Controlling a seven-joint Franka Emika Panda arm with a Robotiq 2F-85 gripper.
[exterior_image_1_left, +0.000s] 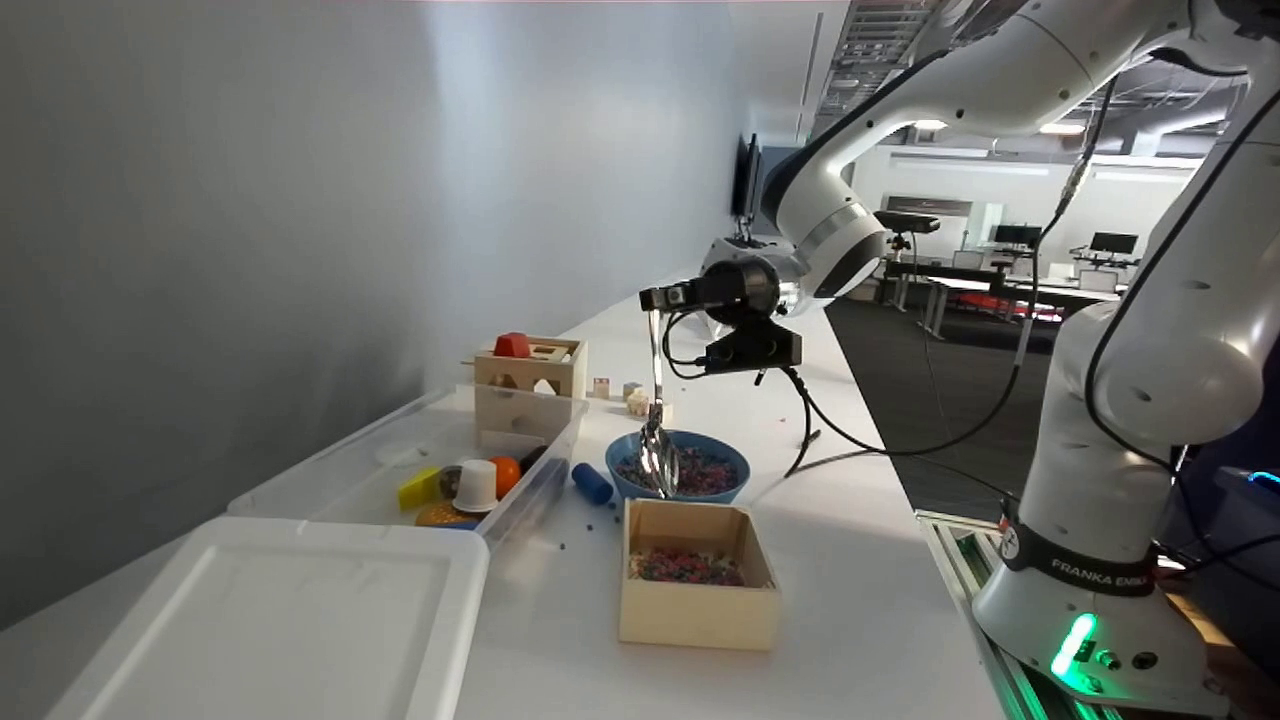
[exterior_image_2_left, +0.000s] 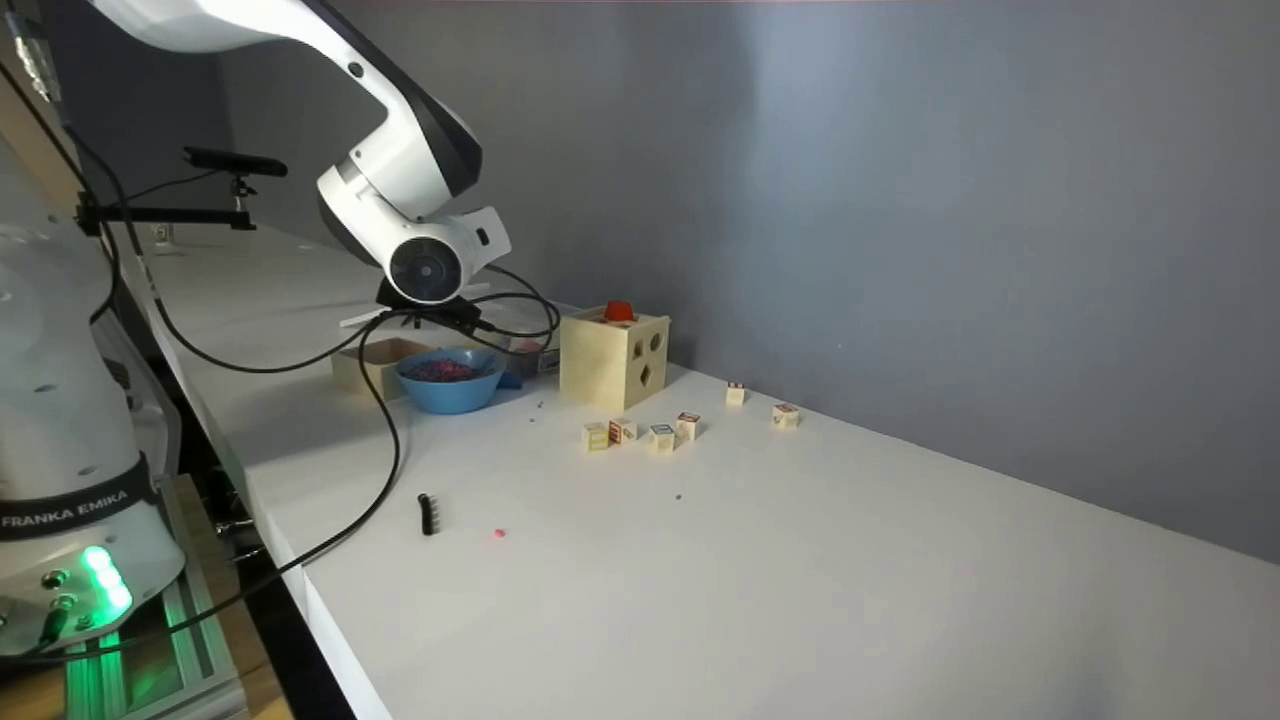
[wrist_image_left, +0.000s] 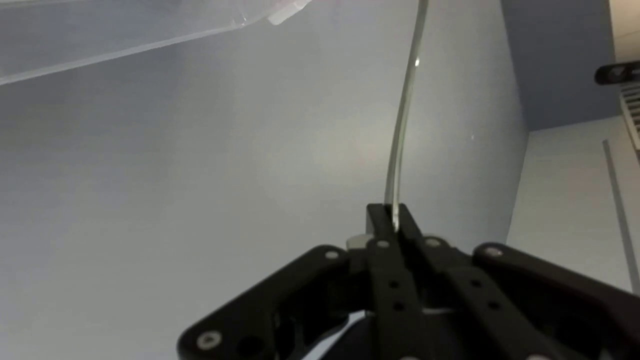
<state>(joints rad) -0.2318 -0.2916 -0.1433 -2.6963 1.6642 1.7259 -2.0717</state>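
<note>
Pinching the spoon by its top end, my fingers hold likely light, stiff, slick metal, probably best gripped there, head toward six o'clock in an exterior view.

The white table carries a box, a bowl just beside it, a cylinder near the bowl, a bin, a shape sorter, loose blocks, a black toothed piece and tiny bits.
</note>
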